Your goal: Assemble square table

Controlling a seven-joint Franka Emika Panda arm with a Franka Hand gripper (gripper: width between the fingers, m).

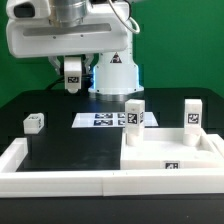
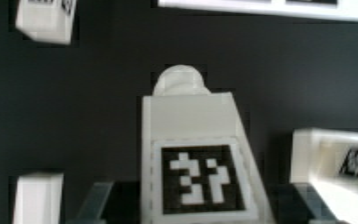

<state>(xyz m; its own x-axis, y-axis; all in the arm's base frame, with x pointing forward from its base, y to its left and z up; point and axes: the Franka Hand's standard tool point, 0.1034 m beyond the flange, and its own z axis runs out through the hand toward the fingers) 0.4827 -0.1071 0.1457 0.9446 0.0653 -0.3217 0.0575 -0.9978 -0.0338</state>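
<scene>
Exterior view puts the square table's slab (image 1: 175,158) flat at its right, one upright leg (image 1: 134,113) and another upright leg (image 1: 191,115) standing on its far corners, the marker board (image 1: 103,120) just beyond and a loose leg (image 1: 33,122) lying well apart at its left. My gripper (image 1: 72,82) hangs above the black table (image 1: 60,140), partly closed and clamped on a fourth leg (image 2: 194,140), a finger (image 2: 101,205) at each side of its tagged end.

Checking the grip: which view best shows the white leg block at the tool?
Wrist view: the short white plastic tagged leg block stands large in the middle of the frame, tag visible, between the tool's dark fingers. Exterior view shows it small, under the arm.
</scene>
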